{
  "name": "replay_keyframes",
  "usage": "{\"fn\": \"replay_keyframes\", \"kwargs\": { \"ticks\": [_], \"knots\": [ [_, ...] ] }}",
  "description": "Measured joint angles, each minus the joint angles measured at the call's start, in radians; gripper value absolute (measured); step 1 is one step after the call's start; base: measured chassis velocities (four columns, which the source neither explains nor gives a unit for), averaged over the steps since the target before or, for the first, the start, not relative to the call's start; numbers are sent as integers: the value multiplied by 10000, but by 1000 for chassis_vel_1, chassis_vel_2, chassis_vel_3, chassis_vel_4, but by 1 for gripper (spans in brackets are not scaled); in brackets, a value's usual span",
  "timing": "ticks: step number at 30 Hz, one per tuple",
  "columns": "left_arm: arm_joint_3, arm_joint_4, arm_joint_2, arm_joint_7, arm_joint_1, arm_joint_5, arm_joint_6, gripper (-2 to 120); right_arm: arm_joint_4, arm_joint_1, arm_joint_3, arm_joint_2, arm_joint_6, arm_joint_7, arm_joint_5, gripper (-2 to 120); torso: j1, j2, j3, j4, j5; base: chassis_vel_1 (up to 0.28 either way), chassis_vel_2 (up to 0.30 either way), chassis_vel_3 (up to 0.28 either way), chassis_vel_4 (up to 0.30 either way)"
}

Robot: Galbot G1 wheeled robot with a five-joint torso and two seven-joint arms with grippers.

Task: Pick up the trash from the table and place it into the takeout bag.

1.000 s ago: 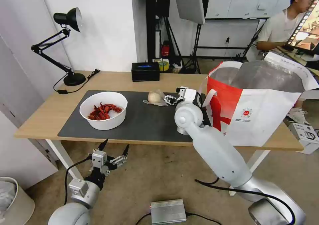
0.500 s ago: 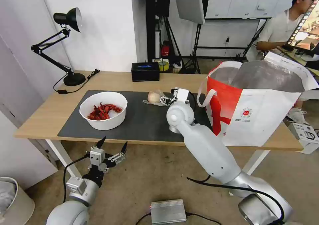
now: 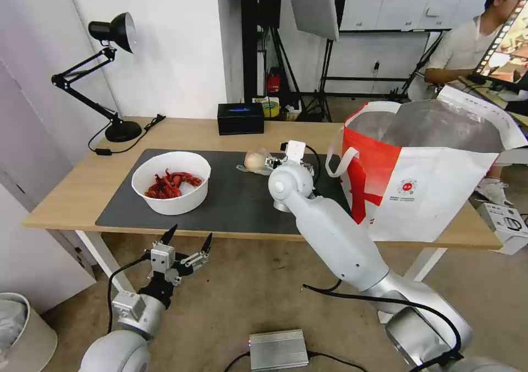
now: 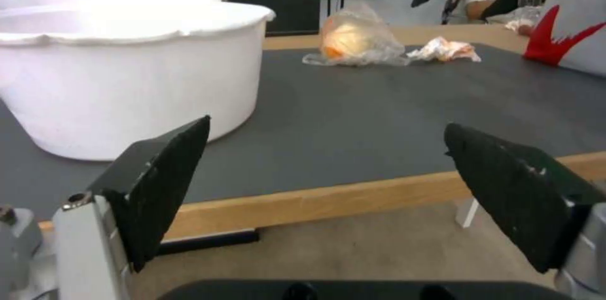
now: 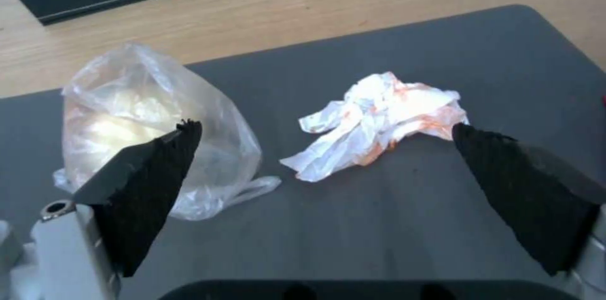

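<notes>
Head view takes in the long light-wood table [image 3: 220, 133] under a dark grey rectangular mat [image 3: 231, 196], with a black desk lamp [image 3: 110, 75] at the far left corner and a black rectangular box [image 3: 240, 118] at the far edge. A large white-and-red takeout bag [image 3: 423, 190] with silver foil lining stands open at the right end, its white loop handle just beside the right arm. The round white bowl of red shells [image 3: 171, 182] sits on the mat's left part.

The right gripper [image 5: 322, 148] hovers above the mat with its black wedge-shaped fingers spread wide; the crumpled white tissue [image 5: 378, 122], stained orange, lies between them below, and the clear, wrinkled plastic bag with a beige lump [image 5: 151, 125] sits just beside it, partly behind one finger.

The left gripper [image 3: 186, 248] is held level in front of the table's near edge, fingers wide apart.
</notes>
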Motion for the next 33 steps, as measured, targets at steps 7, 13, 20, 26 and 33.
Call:
{"fn": "replay_keyframes", "kwargs": {
  "ticks": [7,13,20,26,33],
  "knots": [
    [208,101,175,-1,-150,-26,-1,100,-317,-71,256,140,0,116,-278,100,0,0,0,-1,0,0,0,0,0],
    [261,100,182,-13,-171,-34,6,100,-559,20,373,201,25,113,-281,100,0,0,0,-1,0,0,0,0,0],
    [237,-3,294,-23,-145,-69,19,100,-738,45,472,313,4,120,-261,100,0,0,0,-1,0,0,0,0,0],
    [272,-2,218,-24,-126,-58,21,100,-1060,119,482,463,-86,177,-249,100,0,0,1,-1,0,0,0,0,0],
    [232,-46,204,-29,-96,-48,22,100,-1698,412,543,689,-116,208,-220,100,0,0,1,-1,0,0,0,0,0]
  ]
}}
